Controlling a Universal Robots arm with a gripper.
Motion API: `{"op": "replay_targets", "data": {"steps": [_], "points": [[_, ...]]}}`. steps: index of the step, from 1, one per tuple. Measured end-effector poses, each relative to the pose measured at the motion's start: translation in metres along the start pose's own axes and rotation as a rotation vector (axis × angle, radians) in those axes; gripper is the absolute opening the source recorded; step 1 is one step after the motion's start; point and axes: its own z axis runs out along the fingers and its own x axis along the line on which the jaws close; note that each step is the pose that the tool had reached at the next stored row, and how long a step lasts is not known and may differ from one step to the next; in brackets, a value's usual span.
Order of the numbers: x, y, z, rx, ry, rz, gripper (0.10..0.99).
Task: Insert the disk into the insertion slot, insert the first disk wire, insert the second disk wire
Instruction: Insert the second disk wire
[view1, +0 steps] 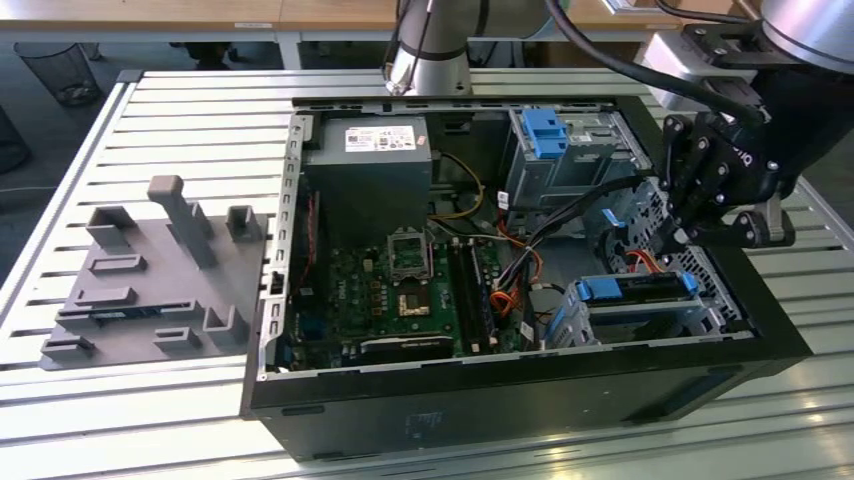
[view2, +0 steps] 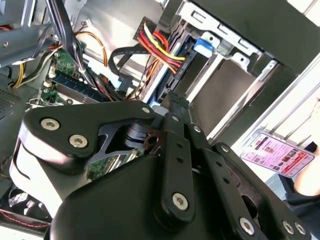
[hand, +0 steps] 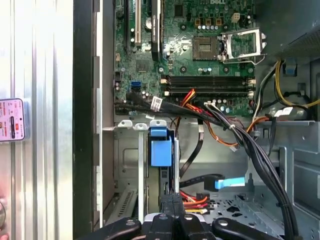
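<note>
An open desktop computer case lies on its side on a slatted metal workbench, its interior facing up so the robot arm can reach in from above. The disk, seen by the bright blue front of its carrier frame, already sits inside the insertion slot, a small silver-grey sheet-metal cage in the case's corner nearest the exterior view's right. In the first wrist view the blue carrier sits between the cage's metal rails, pushed well in.

The gripper hangs just above and beside the disk's rear end, inside the case near its right wall. Its black fingers look drawn close together, pinched toward a point beside a bundle of red, yellow and black wires. I cannot tell whether anything is clamped between them.

A black cable with a light blue connector lies loose on the case floor, near the gripper. A grey parts fixture rests on the bench, close beside the case.
</note>
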Motion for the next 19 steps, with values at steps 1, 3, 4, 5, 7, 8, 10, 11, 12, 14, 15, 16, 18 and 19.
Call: {"op": "replay_targets", "data": {"steps": [1, 3, 4, 5, 7, 8, 10, 11, 12, 14, 15, 16, 18, 19], "points": [[0.0001, 0.0020, 0.0002, 0.000, -0.0002, 0.000, 0.106], [0.0001, 0.0033, 0.0003, 0.000, 0.0000, 0.000, 0.106], [0.0001, 0.0040, 0.0003, 0.000, 0.0000, 0.000, 0.106], [0.0001, 0.0053, 0.0003, 0.000, 0.0000, 0.000, 0.106], [0.0002, 0.0110, 0.0004, 0.000, -0.0001, 0.000, 0.106], [0.0001, 0.0133, 0.0004, 0.000, 0.0000, 0.000, 0.106], [-0.0005, 0.0179, 0.0004, 0.000, 0.0000, 0.000, 0.106], [-0.0010, 0.0198, 0.0004, 0.000, 0.0000, 0.000, 0.106], [-0.0014, 0.0213, 0.0005, 0.000, 0.0000, 0.000, 0.106], [-0.0034, 0.0240, 0.0005, 0.000, 0.0000, 0.000, 0.106], [-0.0052, 0.0247, 0.0005, 0.000, 0.0002, 0.000, 0.106], [-0.0079, 0.0248, 0.0007, 0.000, 0.0005, 0.000, 0.106], [-0.0130, 0.0249, 0.0015, 0.000, 0.0009, 0.000, 0.106], [-0.0149, 0.0249, 0.0022, 0.000, 0.0010, 0.000, 0.106]]}}
